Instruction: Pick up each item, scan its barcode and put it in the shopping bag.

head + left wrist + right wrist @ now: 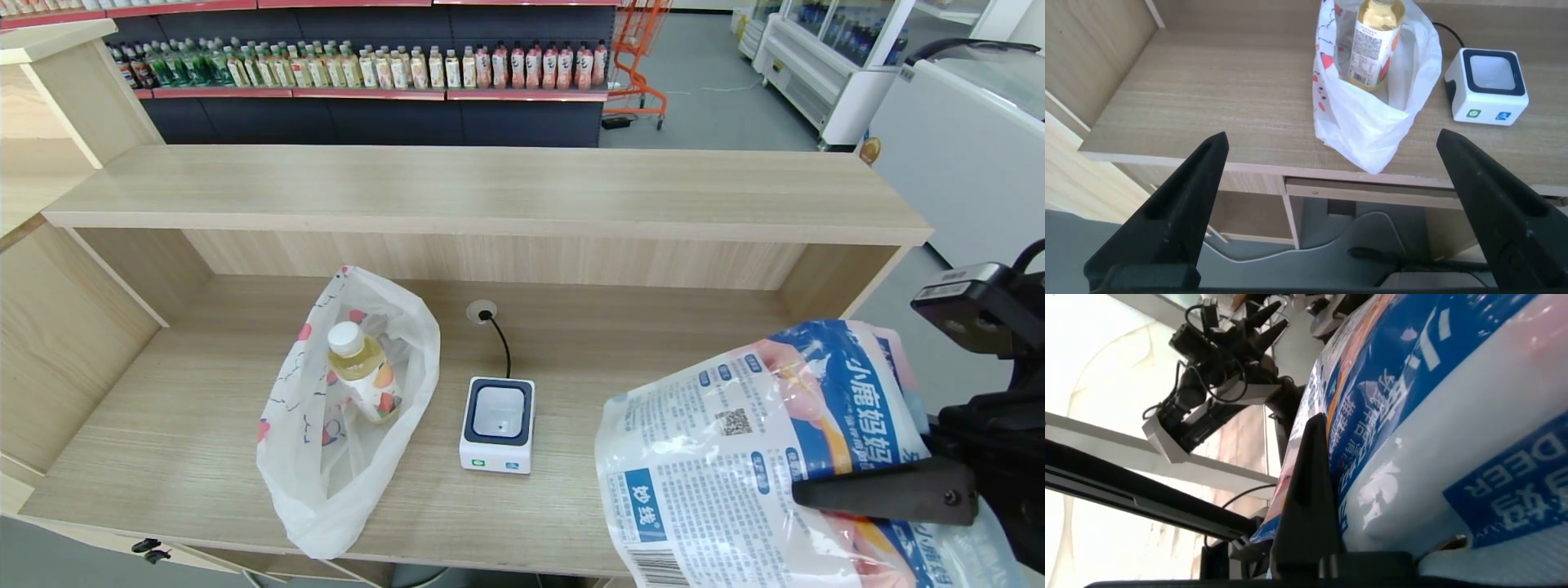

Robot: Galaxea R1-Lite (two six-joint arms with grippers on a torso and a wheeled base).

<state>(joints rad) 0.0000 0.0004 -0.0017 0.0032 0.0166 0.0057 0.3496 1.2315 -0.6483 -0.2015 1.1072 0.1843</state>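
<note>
On the wooden counter [204,425], I see little. My right gripper [882,490] is clamped on a blue-and-white pack [735,457], held in the air over the counter's right front corner. The plastic shopping bag [326,490] lies just left of the scanner [498,425], with a bottle [363,371] inside it. My left gripper [1333,163] hangs spread wide before the counter's front edge, holding nothing.

Black left pincer [1333,143] — broad tapered fingers [1180,216]

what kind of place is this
Most likely a convenience store checkout: a barcode scanner sits on the wooden counter beside a shopping bag, with shelves of bottled drinks and freezer cabinets behind.
</note>
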